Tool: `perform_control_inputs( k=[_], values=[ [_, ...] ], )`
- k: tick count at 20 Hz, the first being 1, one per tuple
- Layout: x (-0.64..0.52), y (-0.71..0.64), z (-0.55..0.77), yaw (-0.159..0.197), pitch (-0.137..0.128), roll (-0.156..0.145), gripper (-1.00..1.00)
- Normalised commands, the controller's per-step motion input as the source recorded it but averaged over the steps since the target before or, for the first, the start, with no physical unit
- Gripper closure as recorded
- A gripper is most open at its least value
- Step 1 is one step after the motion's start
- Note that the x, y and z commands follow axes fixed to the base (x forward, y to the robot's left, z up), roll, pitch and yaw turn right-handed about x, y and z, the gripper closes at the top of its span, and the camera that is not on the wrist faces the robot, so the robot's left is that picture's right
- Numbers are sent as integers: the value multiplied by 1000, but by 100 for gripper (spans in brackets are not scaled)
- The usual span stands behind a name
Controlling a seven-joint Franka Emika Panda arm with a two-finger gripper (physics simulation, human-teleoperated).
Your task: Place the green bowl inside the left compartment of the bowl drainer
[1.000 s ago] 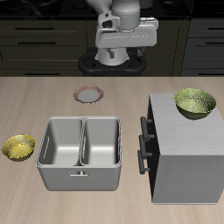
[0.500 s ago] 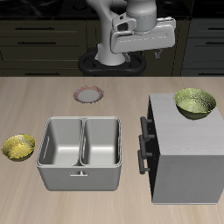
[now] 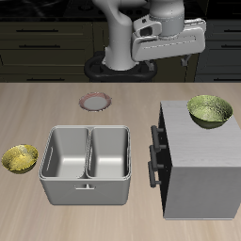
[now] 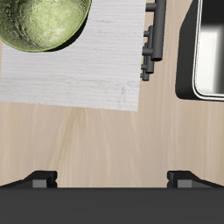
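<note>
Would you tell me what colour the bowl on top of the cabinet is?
Glossy olive green bowl; wrist view shows it best.

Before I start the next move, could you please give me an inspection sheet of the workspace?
Surface: light wood table, bare around the things.
Job's things: green bowl sits upright on top of the grey cabinet; bowl drainer stands near the front edge, both bins empty, the left compartment included.
Clutter: yellow-gold bowl beside the drainer; small pinkish-rimmed plate farther back.
Grippers: gripper high above the table, fingers wide apart, holding nothing.
Cables: nothing seen.
Surroundings: dark cabinet fronts behind the table.
</note>
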Motion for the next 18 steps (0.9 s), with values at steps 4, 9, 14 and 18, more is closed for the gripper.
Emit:
perform_control_inputs(
  k=[4, 9, 14, 18],
  values=[
    [480, 194, 71, -16, 33, -2, -100],
    [547, 221, 116, -3, 15, -2, -100],
    [430, 122, -27, 10, 1, -23, -100],
    [324, 116, -12, -47, 20, 8, -100]
  ],
)
